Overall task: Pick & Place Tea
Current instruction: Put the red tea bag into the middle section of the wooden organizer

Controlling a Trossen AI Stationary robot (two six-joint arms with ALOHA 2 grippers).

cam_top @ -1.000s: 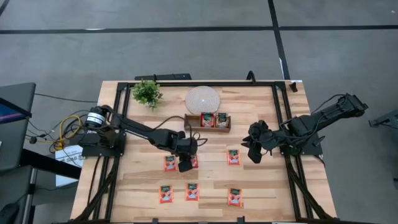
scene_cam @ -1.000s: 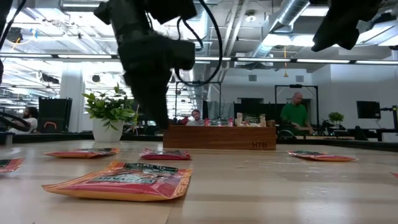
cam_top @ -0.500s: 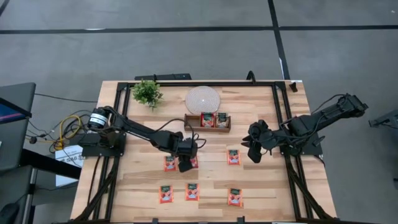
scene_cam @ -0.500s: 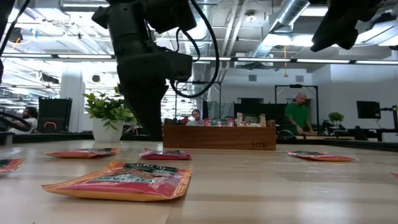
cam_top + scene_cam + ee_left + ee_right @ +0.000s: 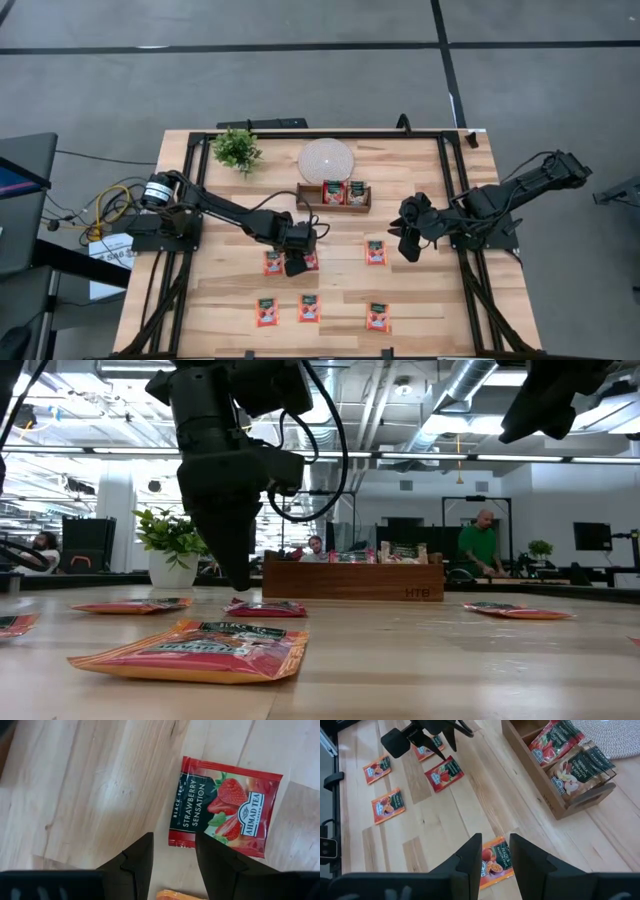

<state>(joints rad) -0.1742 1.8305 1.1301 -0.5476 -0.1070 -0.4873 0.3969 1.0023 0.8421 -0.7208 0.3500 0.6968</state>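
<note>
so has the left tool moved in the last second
Yes. In the low view the left tool has shifted toward the potted plant, away from the wooden tray.

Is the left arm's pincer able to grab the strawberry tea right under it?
Probably yes. The left pincer hangs open just above the strawberry tea, with another sachet close by and nothing in between.

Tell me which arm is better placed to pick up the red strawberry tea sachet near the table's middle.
Left. The left gripper hangs open right at the red strawberry tea sachet, while the right gripper waits by the table's right side, nearer another sachet.
</note>
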